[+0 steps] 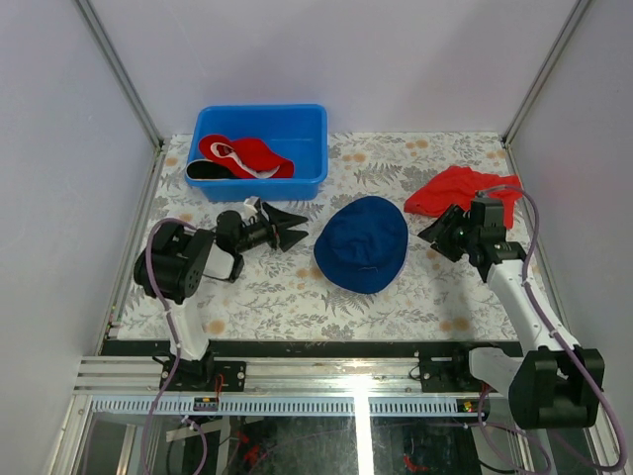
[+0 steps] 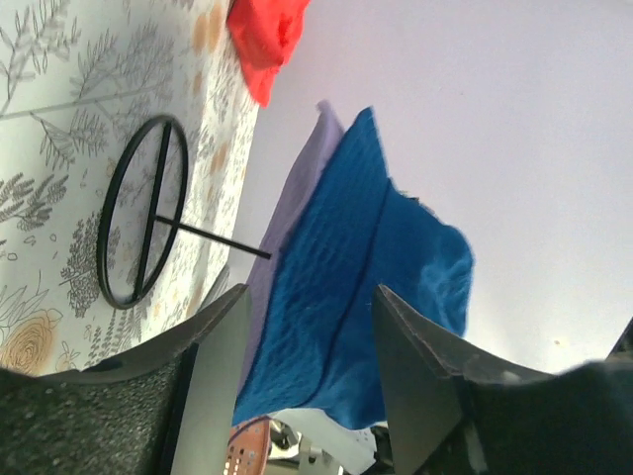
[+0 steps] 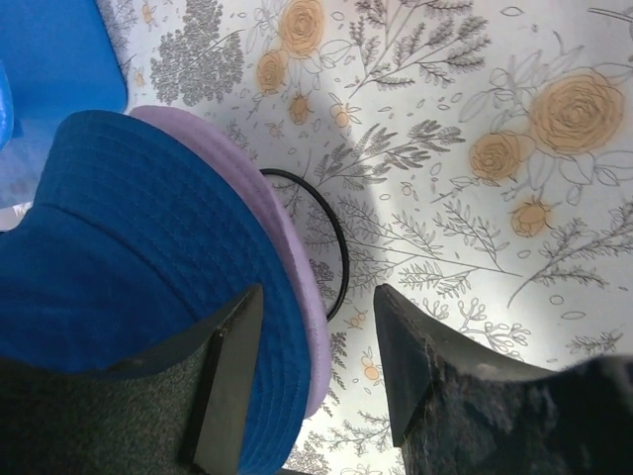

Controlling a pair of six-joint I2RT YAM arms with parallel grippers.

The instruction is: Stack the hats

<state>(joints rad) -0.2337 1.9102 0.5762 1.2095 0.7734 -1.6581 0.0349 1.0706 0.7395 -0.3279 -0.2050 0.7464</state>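
Note:
The navy blue hat (image 1: 362,242) sits mid-table on top of the lavender hat (image 3: 287,267), whose brim shows beneath it, over a black wire stand (image 2: 143,223). The red hat (image 1: 252,155) and the beige hat with black lining (image 1: 208,170) lie in the blue bin (image 1: 297,121). My left gripper (image 1: 295,230) is open and empty just left of the navy hat (image 2: 366,277), pointing at it. My right gripper (image 1: 435,235) is open and empty at the hat's right edge, both fingers just short of the navy brim (image 3: 129,257).
A flat red cloth (image 1: 460,188) lies at the back right, behind my right gripper. The blue bin stands at the back left. The stand's ring (image 3: 331,237) rests on the flowered tablecloth under the hats.

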